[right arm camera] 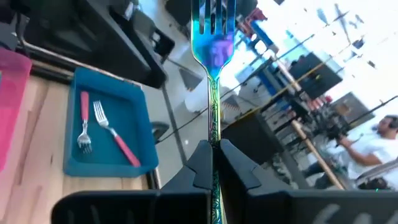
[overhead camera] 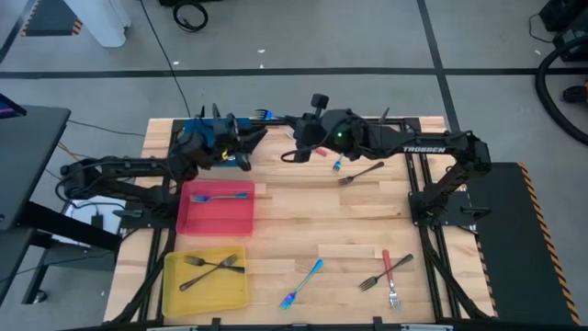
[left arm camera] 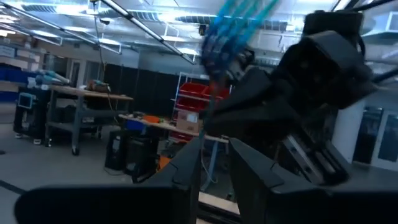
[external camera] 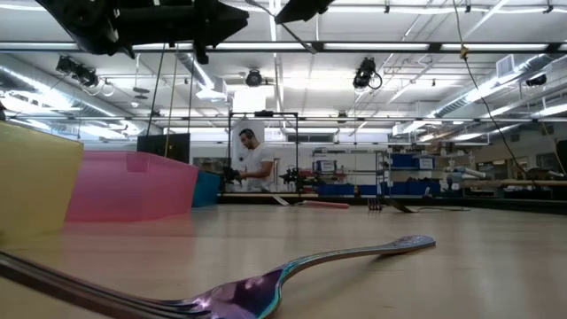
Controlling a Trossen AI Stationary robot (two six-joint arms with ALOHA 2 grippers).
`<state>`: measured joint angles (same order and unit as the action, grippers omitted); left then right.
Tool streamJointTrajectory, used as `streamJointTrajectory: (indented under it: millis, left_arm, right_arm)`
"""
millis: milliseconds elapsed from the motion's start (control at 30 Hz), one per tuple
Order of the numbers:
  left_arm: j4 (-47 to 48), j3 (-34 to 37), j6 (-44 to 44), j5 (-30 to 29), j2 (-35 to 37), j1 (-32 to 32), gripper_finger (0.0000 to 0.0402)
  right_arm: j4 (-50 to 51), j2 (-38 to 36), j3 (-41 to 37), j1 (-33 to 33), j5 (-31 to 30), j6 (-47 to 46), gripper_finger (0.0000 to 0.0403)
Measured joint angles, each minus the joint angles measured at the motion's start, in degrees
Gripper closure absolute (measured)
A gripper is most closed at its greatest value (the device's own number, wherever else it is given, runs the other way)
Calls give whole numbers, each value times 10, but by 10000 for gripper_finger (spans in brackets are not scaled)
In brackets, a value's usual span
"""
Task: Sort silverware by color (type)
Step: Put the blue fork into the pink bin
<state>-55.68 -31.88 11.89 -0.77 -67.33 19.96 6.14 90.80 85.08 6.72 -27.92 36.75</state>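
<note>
My right gripper [right arm camera: 213, 149] is raised over the table's far side and is shut on an iridescent blue fork [right arm camera: 214, 56], whose tines [overhead camera: 265, 114] point toward the table's left. Facing it, my left gripper [left arm camera: 214, 171] is open with nothing between its fingers, and it sits above the blue tray [right arm camera: 140, 99]. Two red-handled forks [right arm camera: 118, 140] lie flat in that tray. More silverware lies on the table: a grey fork [overhead camera: 361, 172], a blue fork [overhead camera: 303, 283], a red-handled fork [overhead camera: 393, 265] and a small grey fork [overhead camera: 372, 280]. My right gripper pinches the fork's handle [right arm camera: 214, 134] between its two fingers. The fingers lie along the handle and come roughly level from the table's right. The fork is lifted clear and sticks out past the fingertips, tines leading.
The red tray [overhead camera: 197, 219] holds a blue-handled fork [overhead camera: 220, 196]. The yellow tray [overhead camera: 175, 292] at the near left holds dark grey forks [overhead camera: 209, 268]. A small blue piece [overhead camera: 337, 165] lies under my right arm. In the low view, a person stands in the room beyond the table.
</note>
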Motion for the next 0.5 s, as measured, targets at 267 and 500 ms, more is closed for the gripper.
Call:
streamJointTrajectory:
  millis: [267, 500]
  left_arm:
    - [-23, 0, 0, -1, -12, 1, 319]
    - [-73, -1, -1, -1, -47, 1, 319]
  right_arm:
    - [-21, 0, 0, -1, 24, -28, 387]
    - [-46, 26, 1, -2, 24, -35, 387]
